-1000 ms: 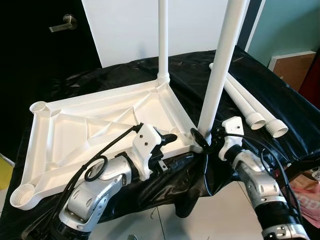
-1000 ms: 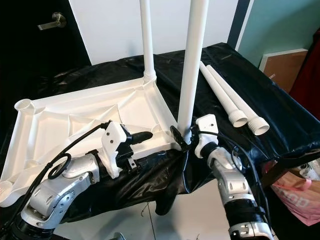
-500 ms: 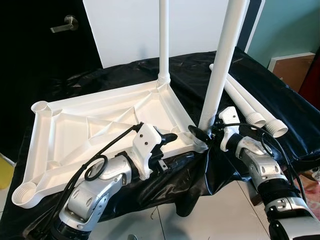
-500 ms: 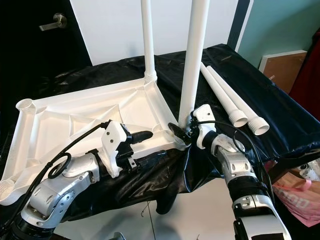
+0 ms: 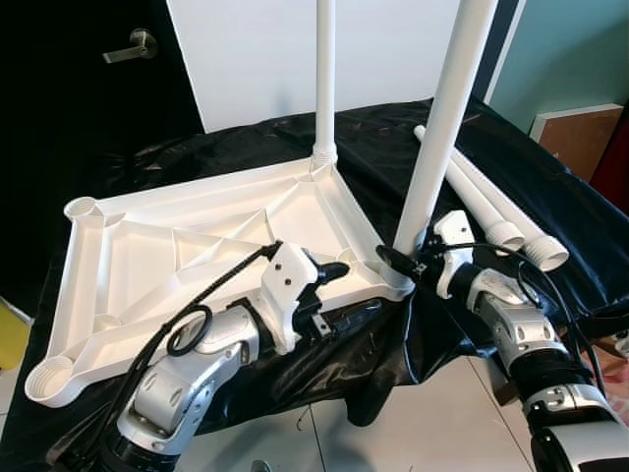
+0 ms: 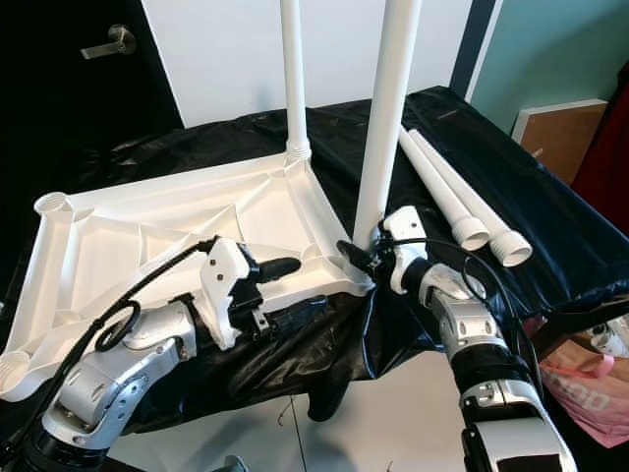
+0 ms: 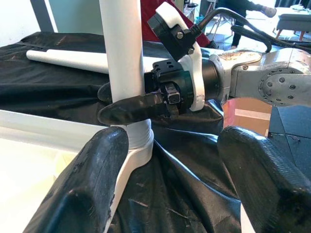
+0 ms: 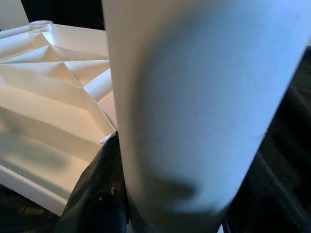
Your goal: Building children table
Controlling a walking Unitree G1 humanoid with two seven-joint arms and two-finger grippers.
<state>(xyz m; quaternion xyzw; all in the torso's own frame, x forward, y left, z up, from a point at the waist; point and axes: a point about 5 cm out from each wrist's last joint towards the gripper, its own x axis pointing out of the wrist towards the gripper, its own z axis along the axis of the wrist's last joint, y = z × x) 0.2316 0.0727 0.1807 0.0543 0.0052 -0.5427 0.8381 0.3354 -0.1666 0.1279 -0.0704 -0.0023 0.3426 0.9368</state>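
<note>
Lying upside down on the black-draped counter [image 5: 550,197], the white tabletop [image 5: 197,246] is seen with its ribbed underside facing up. A far leg [image 5: 323,79] is seated upright in the far right corner socket. A near leg [image 5: 440,128] stands in the near right corner socket, tilted slightly to the right toward its top. The right gripper [image 5: 398,259] is closed around the base of the near leg, just above the socket; in the left wrist view one black finger [image 7: 131,108] is pressed across the front of the leg. The left gripper [image 5: 329,275] is held over the near rim of the tabletop, just left of that socket, with its fingers spread apart and nothing between them. Two spare legs [image 5: 491,211] are laid side by side on the counter to the right, threaded ends toward the robot. An empty socket [image 5: 81,207] is noted at the far left corner and another [image 5: 44,379] at the near left corner.
</note>
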